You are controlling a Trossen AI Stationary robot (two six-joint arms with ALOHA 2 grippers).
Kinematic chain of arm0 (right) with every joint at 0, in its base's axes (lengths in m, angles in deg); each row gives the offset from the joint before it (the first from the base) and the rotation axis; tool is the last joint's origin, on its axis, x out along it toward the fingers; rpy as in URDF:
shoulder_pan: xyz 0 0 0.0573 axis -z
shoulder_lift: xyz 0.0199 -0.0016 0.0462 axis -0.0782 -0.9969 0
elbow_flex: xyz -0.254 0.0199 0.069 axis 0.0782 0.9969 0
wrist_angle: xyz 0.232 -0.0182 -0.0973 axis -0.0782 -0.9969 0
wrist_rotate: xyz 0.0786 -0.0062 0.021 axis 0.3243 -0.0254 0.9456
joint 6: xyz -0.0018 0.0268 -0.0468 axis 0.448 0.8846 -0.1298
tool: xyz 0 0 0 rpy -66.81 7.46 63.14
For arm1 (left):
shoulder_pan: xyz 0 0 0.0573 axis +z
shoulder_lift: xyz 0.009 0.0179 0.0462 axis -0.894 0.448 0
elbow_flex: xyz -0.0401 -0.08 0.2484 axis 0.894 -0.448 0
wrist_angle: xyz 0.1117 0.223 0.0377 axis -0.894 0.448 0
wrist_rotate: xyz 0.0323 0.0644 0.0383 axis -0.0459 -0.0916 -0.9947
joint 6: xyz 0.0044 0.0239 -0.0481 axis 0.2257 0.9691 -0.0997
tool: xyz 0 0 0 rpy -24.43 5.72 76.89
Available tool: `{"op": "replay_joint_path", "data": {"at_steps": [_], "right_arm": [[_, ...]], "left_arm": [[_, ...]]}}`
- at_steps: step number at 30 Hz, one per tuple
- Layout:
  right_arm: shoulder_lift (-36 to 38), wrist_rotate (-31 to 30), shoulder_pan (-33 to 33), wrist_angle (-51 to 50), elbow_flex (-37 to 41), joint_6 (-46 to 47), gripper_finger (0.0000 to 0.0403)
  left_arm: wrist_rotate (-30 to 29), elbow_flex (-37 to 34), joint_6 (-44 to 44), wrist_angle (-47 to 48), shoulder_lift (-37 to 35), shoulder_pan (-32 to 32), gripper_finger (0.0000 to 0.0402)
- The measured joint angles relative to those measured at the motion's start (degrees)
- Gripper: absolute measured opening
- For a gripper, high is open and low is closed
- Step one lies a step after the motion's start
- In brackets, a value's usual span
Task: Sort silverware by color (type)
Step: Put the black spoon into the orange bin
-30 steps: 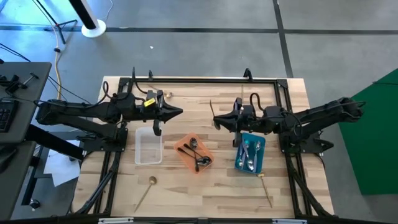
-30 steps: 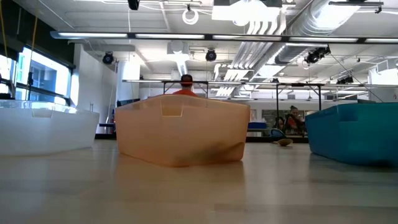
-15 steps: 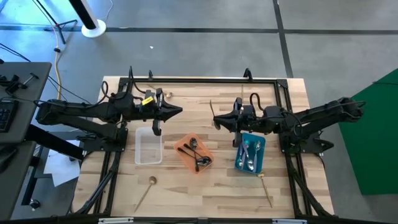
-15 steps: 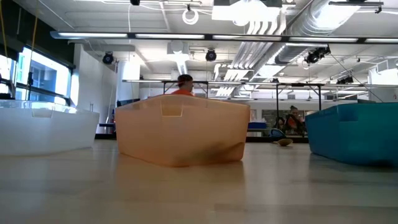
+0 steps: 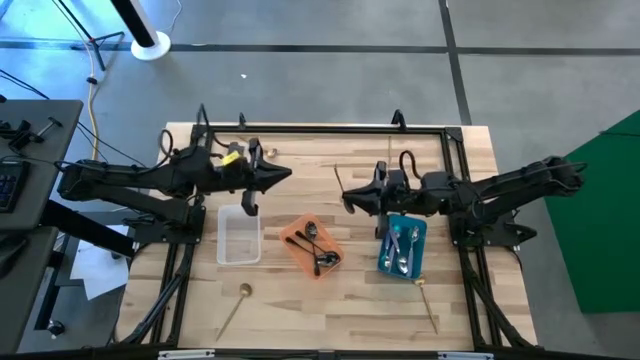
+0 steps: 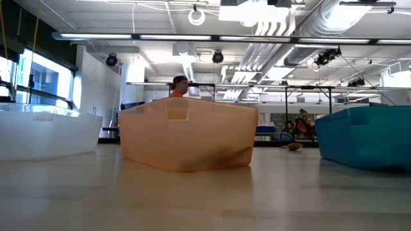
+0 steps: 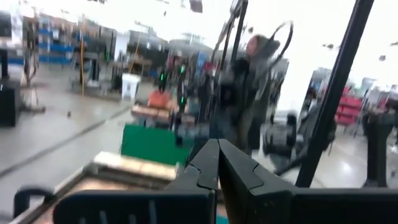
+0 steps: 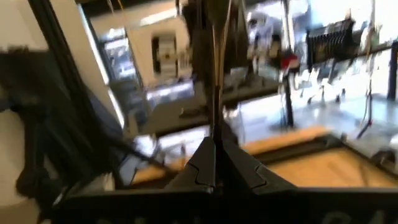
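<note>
**Both arms level above the table, a spoon in the right**

The left gripper [image 5: 285, 177] is shut and empty above the clear rectangular tray [image 5: 239, 238]. The right gripper [image 5: 349, 200] clamps a thin gold spoon [image 5: 338, 174] beyond the orange tray [image 5: 296, 249].

No legible text, label, brand, number or sign in any view; the yellow tag [image 5: 234, 157] on the left arm shows no readable marking.

Overhead straight down on the table [image 5: 330, 310]; low level across it; wrist views outward into room.
</note>
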Motion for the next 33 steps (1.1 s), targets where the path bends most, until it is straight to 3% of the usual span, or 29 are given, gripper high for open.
{"op": "replay_joint_path", "data": {"at_steps": [10,16,23,30,33], "right_arm": [[-9.7,3.1,-3.5,-23.9,-11.2,11.5,0.0],[-17.4,3.9,-5.5,-27.9,-17.4,20.1,0.0],[-29.1,-3.1,-9.3,-35.7,-26.7,34.3,0.0],[-41.7,-3.0,-9.7,-64.0,-42.9,48.7,0.0],[-45.6,-0.2,-8.9,-69.3,-47.0,51.4,0.0]], "left_arm": [[-3.6,0.0,1.9,-2.1,0.0,0.0,0.0],[-3.6,0.0,1.8,-2.3,0.0,0.0,0.0],[-3.3,0.0,1.8,-5.3,-0.1,0.0,0.0],[-0.7,0.0,1.7,-5.0,-0.5,0.0,0.0],[-0.1,0.0,1.2,-5.2,-0.5,0.0,0.0]]}}
